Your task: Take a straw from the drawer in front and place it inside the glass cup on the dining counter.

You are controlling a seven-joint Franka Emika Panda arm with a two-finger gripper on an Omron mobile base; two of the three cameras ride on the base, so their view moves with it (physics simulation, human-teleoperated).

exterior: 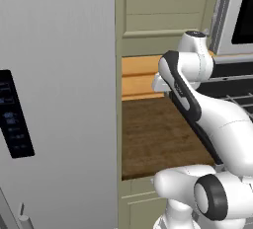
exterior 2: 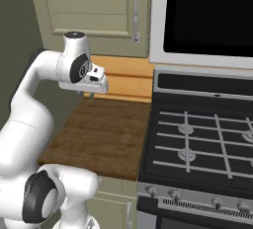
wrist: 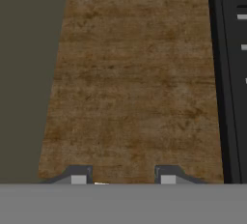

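My gripper (wrist: 123,179) hangs with fingers parted, grasping nothing, above the brown wood countertop (wrist: 135,88); stove (wrist: 231,73) to its right.

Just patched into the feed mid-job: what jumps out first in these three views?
The white jointed robot arm dominates, reaching over a narrow brown wood-grain countertop. That counter sits wedged between a tall grey fridge door on its left and a black gas stove with grey grates on its right. In the hand view the tool looks down at bare wood, jaws apart, holding nothing.

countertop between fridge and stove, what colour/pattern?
Brown wood grain, mottled; the countertop shows best in the hand view.
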